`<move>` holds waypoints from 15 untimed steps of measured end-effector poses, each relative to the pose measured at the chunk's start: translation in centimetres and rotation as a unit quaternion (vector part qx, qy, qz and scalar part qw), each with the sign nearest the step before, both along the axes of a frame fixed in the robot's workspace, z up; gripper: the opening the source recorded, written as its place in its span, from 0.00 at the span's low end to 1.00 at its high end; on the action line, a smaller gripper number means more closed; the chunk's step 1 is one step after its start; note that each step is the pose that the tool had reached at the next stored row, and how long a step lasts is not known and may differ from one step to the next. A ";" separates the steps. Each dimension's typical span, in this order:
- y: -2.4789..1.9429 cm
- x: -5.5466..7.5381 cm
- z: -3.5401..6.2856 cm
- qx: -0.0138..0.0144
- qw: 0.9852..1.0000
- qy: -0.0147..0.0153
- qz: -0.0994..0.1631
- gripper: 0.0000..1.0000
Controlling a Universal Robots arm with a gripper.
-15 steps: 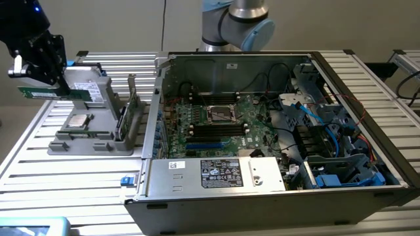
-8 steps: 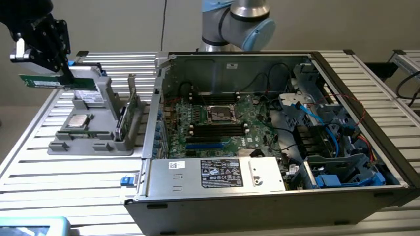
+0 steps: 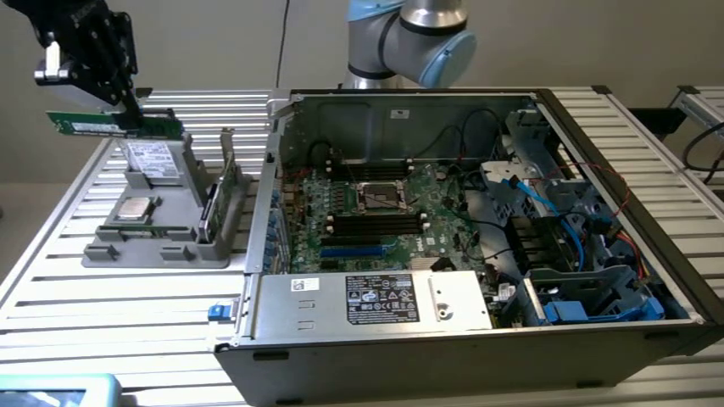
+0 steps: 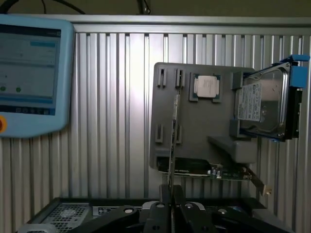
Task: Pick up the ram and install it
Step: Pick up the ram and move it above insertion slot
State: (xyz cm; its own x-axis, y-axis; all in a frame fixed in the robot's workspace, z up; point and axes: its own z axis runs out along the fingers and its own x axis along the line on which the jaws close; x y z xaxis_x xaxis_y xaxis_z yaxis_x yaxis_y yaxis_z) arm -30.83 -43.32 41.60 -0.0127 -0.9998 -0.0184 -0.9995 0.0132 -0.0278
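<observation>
My gripper (image 3: 128, 117) hangs high at the exterior view's left, shut on the ram (image 3: 97, 126), a narrow green stick with a whitish label, held level in the air above the grey holder (image 3: 158, 246). In the wrist view the ram (image 4: 173, 141) shows edge-on as a thin strip rising from between the fingers of the gripper (image 4: 170, 196). The open computer case (image 3: 339, 305) lies to the exterior view's right, its motherboard (image 3: 430, 199) showing black memory slots (image 3: 379, 225) beside the processor socket (image 3: 381, 197).
The holder carries a square silver processor chip (image 3: 136, 209), a hard drive (image 3: 151, 158) and an upright expansion card (image 3: 226, 199). A blue teach pendant (image 4: 29, 73) lies on the slatted table (image 3: 68, 305). Cables and drive cages fill the case's right side (image 3: 565, 246).
</observation>
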 end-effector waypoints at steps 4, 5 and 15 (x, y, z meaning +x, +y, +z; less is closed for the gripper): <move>0.00 1.6 0.12 0.000 1.000 0.000 0.001 0.14; 0.00 2.0 0.15 0.000 1.000 0.000 0.001 0.14; 0.01 6.5 0.16 0.000 1.000 0.000 0.003 0.14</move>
